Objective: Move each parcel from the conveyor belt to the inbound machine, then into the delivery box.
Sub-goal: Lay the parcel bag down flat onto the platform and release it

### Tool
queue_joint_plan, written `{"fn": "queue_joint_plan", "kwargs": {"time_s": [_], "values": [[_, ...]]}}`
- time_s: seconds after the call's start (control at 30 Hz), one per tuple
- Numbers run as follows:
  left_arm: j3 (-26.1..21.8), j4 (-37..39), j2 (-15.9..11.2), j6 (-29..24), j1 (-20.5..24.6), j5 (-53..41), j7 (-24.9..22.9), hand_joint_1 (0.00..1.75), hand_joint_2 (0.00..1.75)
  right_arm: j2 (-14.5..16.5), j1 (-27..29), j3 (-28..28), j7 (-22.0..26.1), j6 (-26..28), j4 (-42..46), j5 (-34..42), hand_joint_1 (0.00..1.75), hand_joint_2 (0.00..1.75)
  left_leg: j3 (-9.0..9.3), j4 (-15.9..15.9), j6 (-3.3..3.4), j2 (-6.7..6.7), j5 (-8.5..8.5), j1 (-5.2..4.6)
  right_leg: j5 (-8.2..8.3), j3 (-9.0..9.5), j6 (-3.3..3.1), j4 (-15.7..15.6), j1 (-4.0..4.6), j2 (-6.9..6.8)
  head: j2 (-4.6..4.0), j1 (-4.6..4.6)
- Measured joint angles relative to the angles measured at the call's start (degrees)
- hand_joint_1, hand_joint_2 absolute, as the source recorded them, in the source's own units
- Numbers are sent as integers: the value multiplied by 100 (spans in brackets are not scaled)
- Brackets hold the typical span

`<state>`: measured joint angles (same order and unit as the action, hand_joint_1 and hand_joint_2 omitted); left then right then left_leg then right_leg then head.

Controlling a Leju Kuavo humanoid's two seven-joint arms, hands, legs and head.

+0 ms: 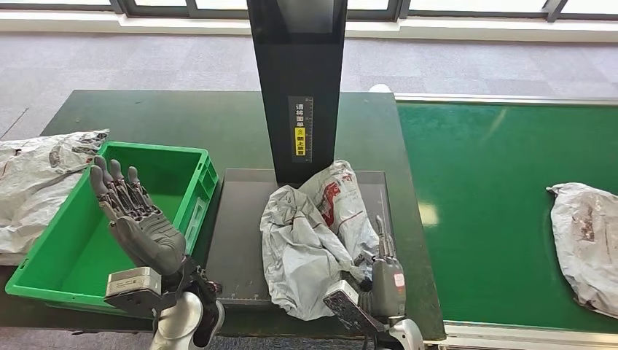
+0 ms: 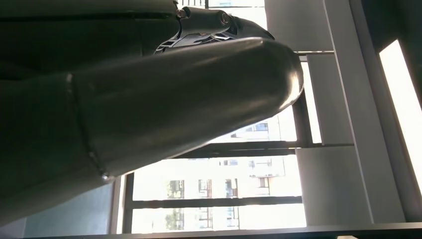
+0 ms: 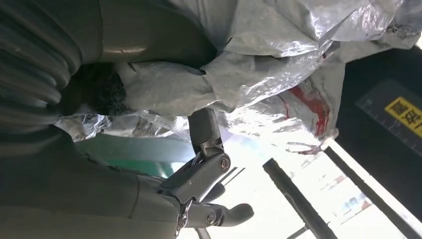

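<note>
The right robot hand (image 1: 385, 273) is gripping the near edge of a crumpled grey plastic parcel (image 1: 313, 233), which is lying on the dark platform of the inbound machine (image 1: 237, 240). The left robot hand (image 1: 135, 219) is hovering with fingers spread, holding nothing, over the green delivery box (image 1: 186, 171). Another parcel (image 1: 587, 244) is lying on the green conveyor belt (image 1: 481, 182).

The right hand (image 1: 382, 273) is against the parcel (image 1: 313, 233), with the black post (image 1: 297, 87) standing just beyond it. To its right the belt (image 1: 481, 189) lies bare up to a second parcel (image 1: 587, 244). The raised left hand (image 1: 135, 215) has the green bin (image 1: 87, 240) open underneath, another bag (image 1: 36, 182) to its left.
</note>
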<state>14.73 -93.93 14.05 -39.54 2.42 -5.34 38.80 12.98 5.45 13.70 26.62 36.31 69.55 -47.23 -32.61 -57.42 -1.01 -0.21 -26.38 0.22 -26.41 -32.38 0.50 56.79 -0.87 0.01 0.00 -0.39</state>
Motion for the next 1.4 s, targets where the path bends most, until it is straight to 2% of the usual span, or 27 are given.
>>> {"fn": "queue_joint_plan", "kwargs": {"time_s": [0.2, 0.33, 0.63, 0.67, 0.77, 0.83, 0.93, 1.13, 1.27, 1.4], "values": [[1, 8, 0, 0, 0, 3, 0, 0, 0, -2, 61, 0, -160, 134, 154, -167, 0, 175, 0, 0, 0, 1, 0, 0, 0, 0, 0, 0, 0, 0, 0, -1], [4, 63, 0, 75, 6, 148, 0, 0, 0, -2, 72, 0, -318, 299, 175, -674, 0, 175, 0, 0, 0, 1, 0, 0, 0, 0, 0, 0, 0, 1, 0, -1], [4, 226, 4, 254, 22, 218, 0, 0, 0, 162, 229, -77, -161, 328, 384, -1434, 0, 175, 0, 0, 0, 3, 0, 0, 0, -2, 0, 0, 0, 2, 0, -1], [4, 241, 4, 256, 24, 200, 0, 0, 0, 171, 236, -79, -77, 279, 401, -1238, 0, 175, 0, 0, 0, 3, 0, 0, 0, -2, 0, 0, 0, 3, 0, -1], [4, 350, 7, 278, 55, 82, 0, 0, 0, 168, 270, -81, 379, 34, 500, 32, 0, 175, 0, 0, 0, 3, 0, -1, 0, -2, 0, 0, -1, 0, 0, -1], [4, 496, 13, 328, 91, -2, 0, 0, 0, 148, 309, -86, 543, 107, 638, 466, 0, 175, 0, -1, 0, 6, 0, -2, 1, -2, 1, 0, -2, 2, 0, -1], [4, 683, 19, 363, 138, -134, 0, 0, 0, 112, 371, -117, 577, 154, 815, 538, 0, 175, 1, -1, 0, 14, -1, -2, 3, -5, 2, -1, -2, 10, 0, 0], [4, 1174, 51, 394, 234, -799, -65, 0, 0, 22, 521, -209, 746, -547, 1197, 1352, 0, 175, 1, -1, 0, 13, -1, -2, 2, -6, 2, -1, -2, 12, 0, 0], [4, 1430, 52, 447, 257, -785, -93, 0, 0, -15, 582, -339, 832, -771, 1282, 1450, 0, 175, 0, -1, 0, 14, -1, -2, 2, -6, 2, -1, -2, 13, 0, 0], [4, 1586, 48, 574, 270, -692, -39, 0, 0, -41, 539, -450, 854, -744, 1277, 1330, 0, 175, -1, -1, 0, 13, -1, -2, 2, -5, 2, -1, -2, 12, 0, 0]]}}
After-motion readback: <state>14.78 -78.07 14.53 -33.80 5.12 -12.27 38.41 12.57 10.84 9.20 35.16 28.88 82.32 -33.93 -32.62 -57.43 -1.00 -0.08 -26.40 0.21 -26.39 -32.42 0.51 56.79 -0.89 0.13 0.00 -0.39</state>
